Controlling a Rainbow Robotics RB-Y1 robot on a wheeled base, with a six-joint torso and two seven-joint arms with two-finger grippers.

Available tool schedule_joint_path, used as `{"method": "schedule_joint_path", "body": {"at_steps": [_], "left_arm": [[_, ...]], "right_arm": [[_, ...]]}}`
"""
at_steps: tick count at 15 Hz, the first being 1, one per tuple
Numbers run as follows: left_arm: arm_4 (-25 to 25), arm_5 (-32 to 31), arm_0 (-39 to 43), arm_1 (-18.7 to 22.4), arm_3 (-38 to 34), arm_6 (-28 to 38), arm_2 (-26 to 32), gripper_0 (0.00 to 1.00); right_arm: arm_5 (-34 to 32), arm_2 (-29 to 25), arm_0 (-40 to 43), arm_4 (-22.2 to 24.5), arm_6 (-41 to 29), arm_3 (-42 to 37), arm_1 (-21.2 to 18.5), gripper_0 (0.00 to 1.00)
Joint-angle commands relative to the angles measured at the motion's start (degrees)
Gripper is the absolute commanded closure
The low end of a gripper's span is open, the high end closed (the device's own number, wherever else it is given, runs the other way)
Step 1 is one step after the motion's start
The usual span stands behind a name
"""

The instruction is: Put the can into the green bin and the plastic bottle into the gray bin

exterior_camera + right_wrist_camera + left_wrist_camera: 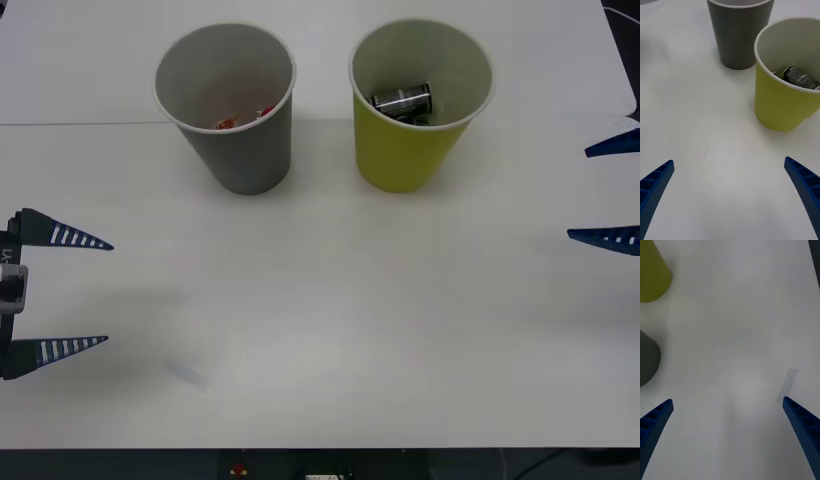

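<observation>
On the white tabletop [320, 330], you see the left hand [90, 292] and right hand [605, 190] spread open, empty, nearer than the gray bin [245, 150]. It holds the plastic bottle [240, 117]. Beside it, the green bin [400, 150] holds the can [402, 100].

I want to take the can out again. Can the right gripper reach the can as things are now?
Probably yes, from above only. The can lies deep in the green bin, so the wall blocks any sideways approach. The right gripper is open and the bin's mouth is uncovered.
</observation>
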Motion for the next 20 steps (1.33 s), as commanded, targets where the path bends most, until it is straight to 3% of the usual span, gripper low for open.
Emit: {"method": "schedule_joint_path", "body": {"at_steps": [1, 20], "left_arm": [[0.00, 0.00, 0.00, 0.00, 0.00, 0.00, 0.00, 0.00], [0.00, 0.00, 0.00, 0.00, 0.00, 0.00, 0.00, 0.00]], "right_arm": [[0.32, -0.68, 3.54, -0.20, 0.78, -3.49, 0.08, 0.00], [0.05, 1.96, 5.21, -2.75, 7.72, -8.68, 0.08, 0.00]]}}
